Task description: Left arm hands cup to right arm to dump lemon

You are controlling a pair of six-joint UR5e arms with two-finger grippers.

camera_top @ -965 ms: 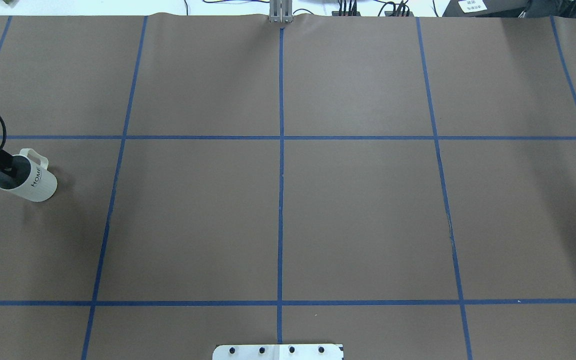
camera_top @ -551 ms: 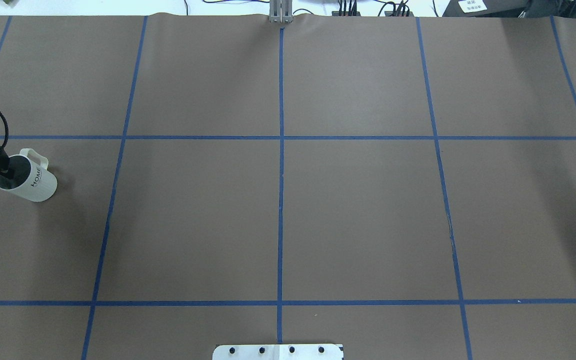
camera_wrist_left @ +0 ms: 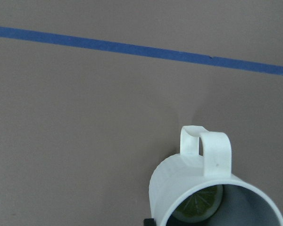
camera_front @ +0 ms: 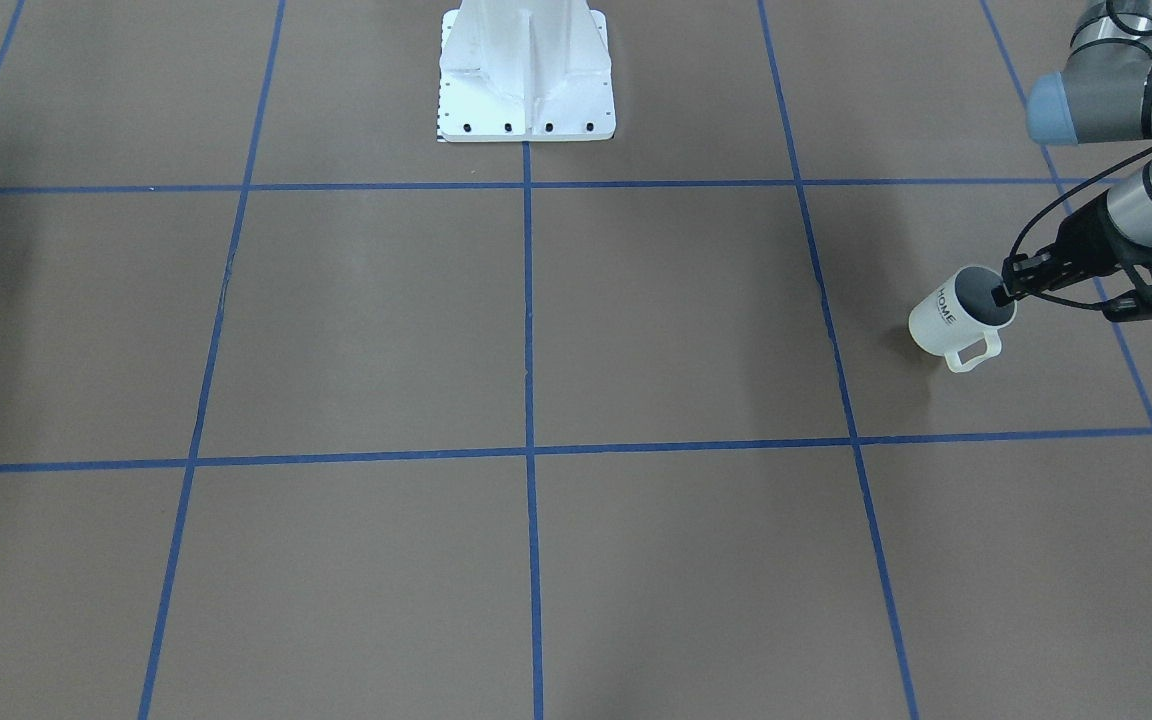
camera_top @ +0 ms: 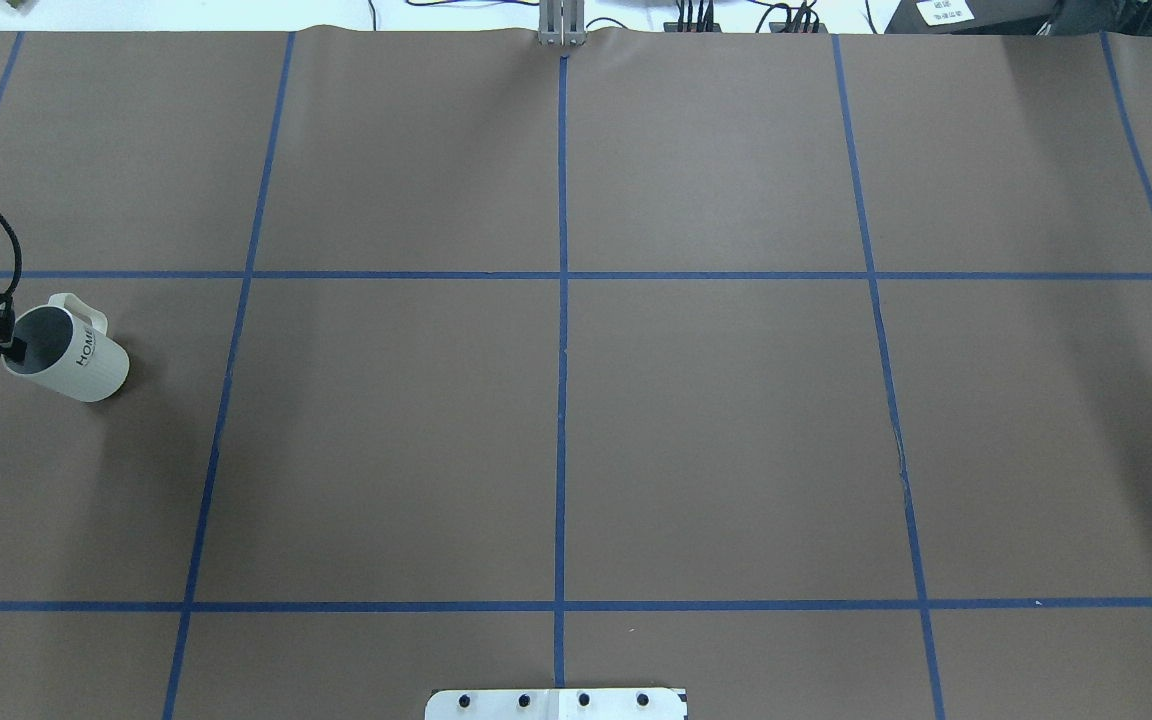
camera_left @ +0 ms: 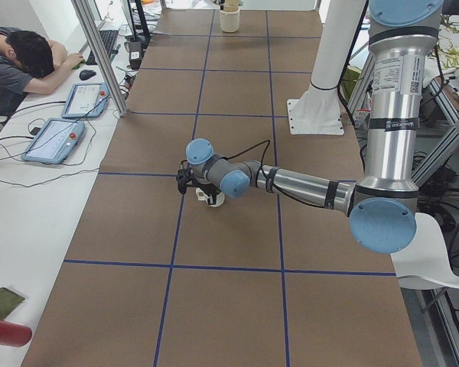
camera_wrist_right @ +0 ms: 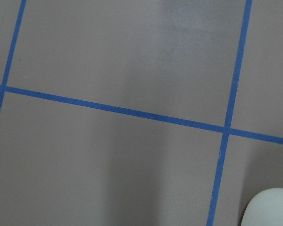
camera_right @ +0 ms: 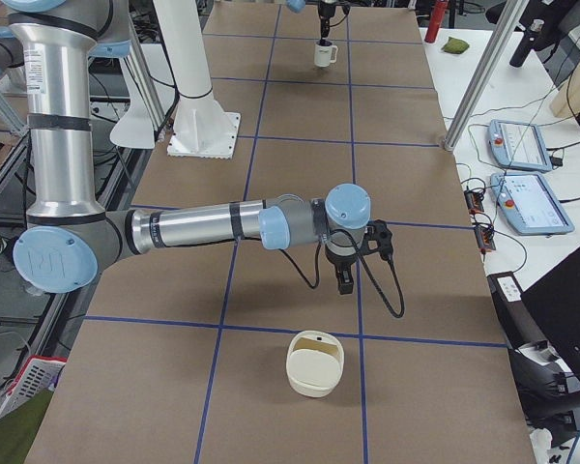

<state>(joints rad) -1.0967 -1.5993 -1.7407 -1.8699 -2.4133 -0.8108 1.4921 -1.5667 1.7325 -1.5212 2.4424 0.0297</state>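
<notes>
left claw (camera_front: 1002, 294) — on cup (camera_front: 940, 320) rim

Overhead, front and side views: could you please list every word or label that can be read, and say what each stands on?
"HOME": dark letters on the side of the cup.
Sticker on the left arm, on its upright tube: print too small to read.
White tag on the dark box at the overhead view's top right: blurred, unreadable.

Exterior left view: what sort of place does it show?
Probably a robotics lab workcell: the left arm reaches over a table gridded with blue tape, and tablet-like control pendants lie cabled on the side bench.
</notes>
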